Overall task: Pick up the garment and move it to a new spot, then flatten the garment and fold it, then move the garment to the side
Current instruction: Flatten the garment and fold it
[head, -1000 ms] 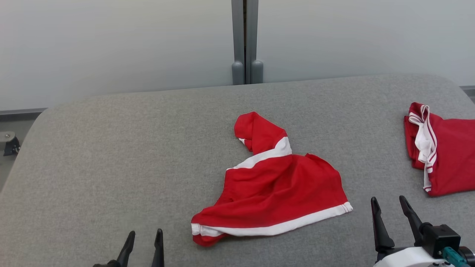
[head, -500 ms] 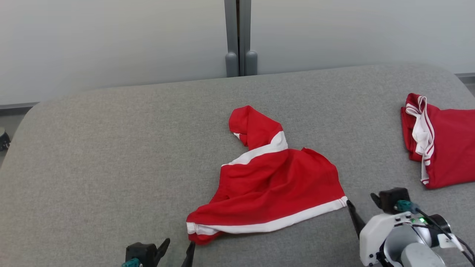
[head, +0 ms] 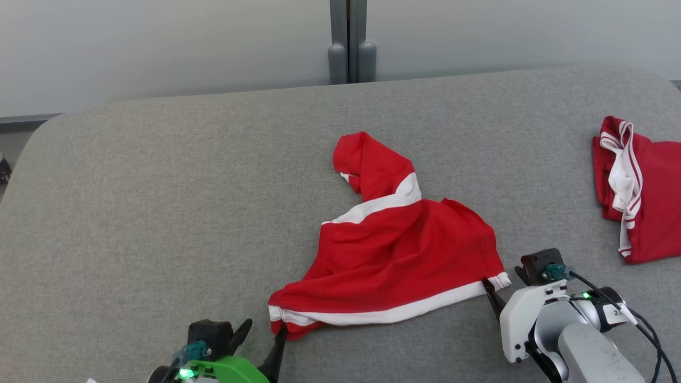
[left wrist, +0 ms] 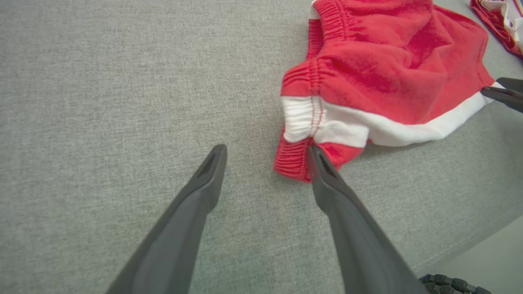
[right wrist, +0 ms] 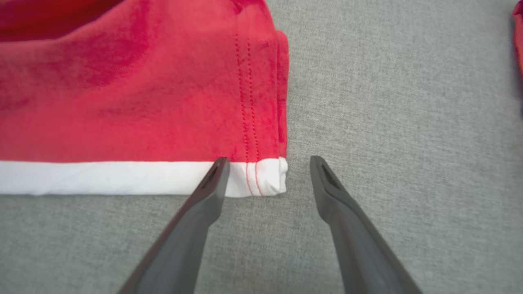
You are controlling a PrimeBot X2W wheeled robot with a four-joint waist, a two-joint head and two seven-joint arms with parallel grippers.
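left tool (left wrist: 266, 149), right tool (right wrist: 268, 160) spread at garment (head: 404, 255) hem; label (head: 617, 312) illegible.

Head high, wrists low (sharing garment (head: 404, 255))

Bright, soft, even light falls over the garment (head: 393, 255), with no glare on it. There's a thin dark shadow tucked under its near hem and gentler shading in the folds above. Around it the grey cloth surface (head: 159, 213) reads sharp from my head, weave and all. By the garment's near left corner, the green lamp (head: 185, 374) on my arm tints that surface faintly. Through my wrists the garment's red runs hot and a touch smeary, though the corner stitching shows. My left gripper (left wrist: 265, 149) and right gripper (right wrist: 265, 159) blur towards the bottom. The wide lens bends the surface's edge below the garment.
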